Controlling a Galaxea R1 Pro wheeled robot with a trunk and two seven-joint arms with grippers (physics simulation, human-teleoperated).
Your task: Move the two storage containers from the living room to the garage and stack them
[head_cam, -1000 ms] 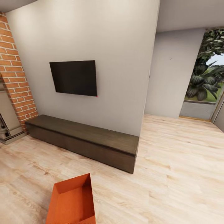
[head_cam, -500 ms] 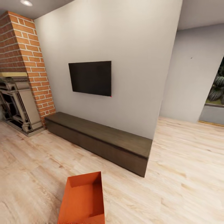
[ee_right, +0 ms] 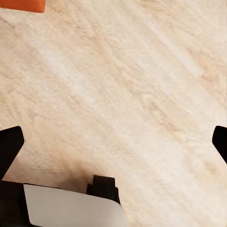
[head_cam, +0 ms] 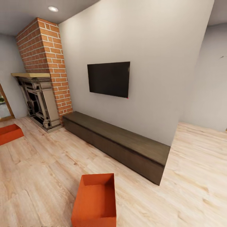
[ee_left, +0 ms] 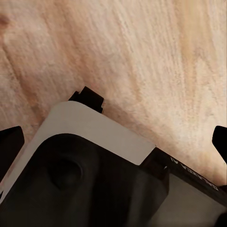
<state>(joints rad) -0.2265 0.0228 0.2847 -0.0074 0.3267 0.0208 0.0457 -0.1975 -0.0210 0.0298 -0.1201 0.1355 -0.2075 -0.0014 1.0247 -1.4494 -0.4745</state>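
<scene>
- One orange-red storage container (head_cam: 94, 201) sits on the wood-plank floor (head_cam: 41, 170) before the dark low cabinet (head_cam: 119, 142); the other (head_cam: 9, 133) lies near the fireplace (head_cam: 37, 101).
- Left gripper (ee_left: 113, 142) and right gripper (ee_right: 113, 142): fingers spread wide apart, holding nothing.
- Faint lettering on the robot's body beneath the left gripper, unreadable.

far container (head_cam: 9, 133) cut by frame edge, near container (head_cam: 94, 201) btm cropped

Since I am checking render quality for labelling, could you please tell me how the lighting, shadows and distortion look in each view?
Head view: even, soft light; wide-angle stretch tilts the wall and the brick chimney; a faint shadow lies beside the nearer storage container. Left wrist view: sharp wood-plank floor, the robot's base in dim shade. Right wrist view: bright, flat light on the planks, no glare.
</scene>
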